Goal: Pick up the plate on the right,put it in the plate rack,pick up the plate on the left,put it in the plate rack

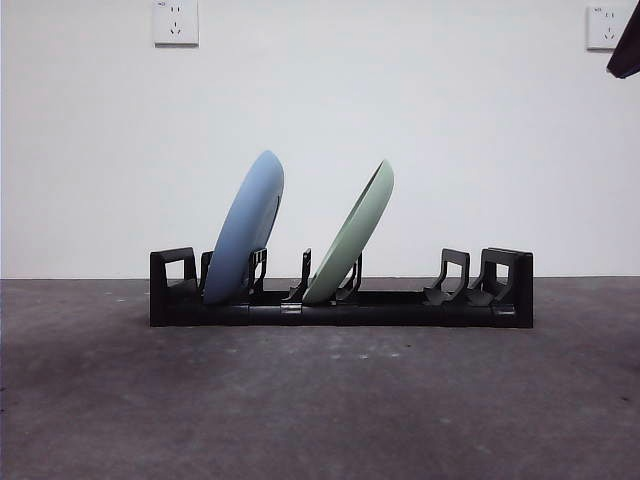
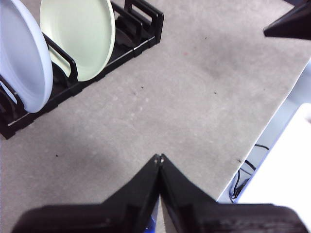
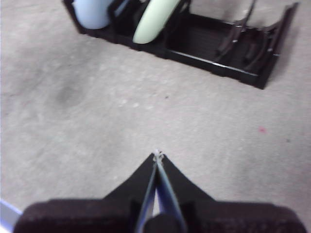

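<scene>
The plate rack [image 1: 400, 308] stands across the middle of the grey table. A blue plate [image 1: 246, 232] leans in its left slots, and a pale green plate [image 1: 352, 236] leans in the slots beside it. Both plates also show in the left wrist view, blue plate [image 2: 22, 53] and green plate [image 2: 80, 36], held in the rack [image 2: 141, 29]. My left gripper [image 2: 159, 158] hovers shut over bare table, well away from the rack. My right gripper [image 3: 158, 155] is shut too, above the table in front of the rack [image 3: 228, 46]. Neither holds anything.
The right half of the rack has free dividers [image 1: 455, 278]. A black arm tip [image 1: 626, 45] shows at the top right corner of the front view. The table edge [image 2: 272, 121] and cables on the floor show in the left wrist view.
</scene>
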{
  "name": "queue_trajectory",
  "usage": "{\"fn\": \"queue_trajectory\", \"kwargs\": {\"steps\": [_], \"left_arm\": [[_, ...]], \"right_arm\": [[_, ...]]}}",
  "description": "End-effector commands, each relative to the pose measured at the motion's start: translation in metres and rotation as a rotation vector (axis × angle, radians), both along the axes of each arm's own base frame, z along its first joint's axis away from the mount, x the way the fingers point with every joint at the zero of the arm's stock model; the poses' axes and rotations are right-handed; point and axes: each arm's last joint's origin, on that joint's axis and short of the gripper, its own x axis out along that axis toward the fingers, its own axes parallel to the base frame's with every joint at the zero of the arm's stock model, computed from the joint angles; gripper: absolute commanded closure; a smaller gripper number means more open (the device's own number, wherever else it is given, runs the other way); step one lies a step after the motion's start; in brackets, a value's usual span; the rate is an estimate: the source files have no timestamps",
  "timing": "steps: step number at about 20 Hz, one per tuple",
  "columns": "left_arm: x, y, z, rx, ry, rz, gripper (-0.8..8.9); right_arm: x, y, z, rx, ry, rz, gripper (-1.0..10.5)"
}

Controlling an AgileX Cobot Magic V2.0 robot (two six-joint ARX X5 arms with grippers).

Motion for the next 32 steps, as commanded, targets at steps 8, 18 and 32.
{"fn": "queue_trajectory", "kwargs": {"steps": [8, 18, 32], "left_arm": [[0.007, 0.018, 0.030, -0.008, -0.433, 0.138, 8.17], [-0.024, 0.074, -0.018, 0.048, -0.715, 0.374, 8.17], [-0.010, 0.080, -0.207, -0.031, -0.520, 0.529, 8.17]], "right_arm": [[0.001, -0.001, -0.002, -0.032, -0.015, -0.039, 9.5], [0.001, -0.001, -0.002, -0.032, -0.015, -0.039, 9.5], [0.001, -0.001, -0.002, -0.035, -0.015, -0.042, 9.5]]}}
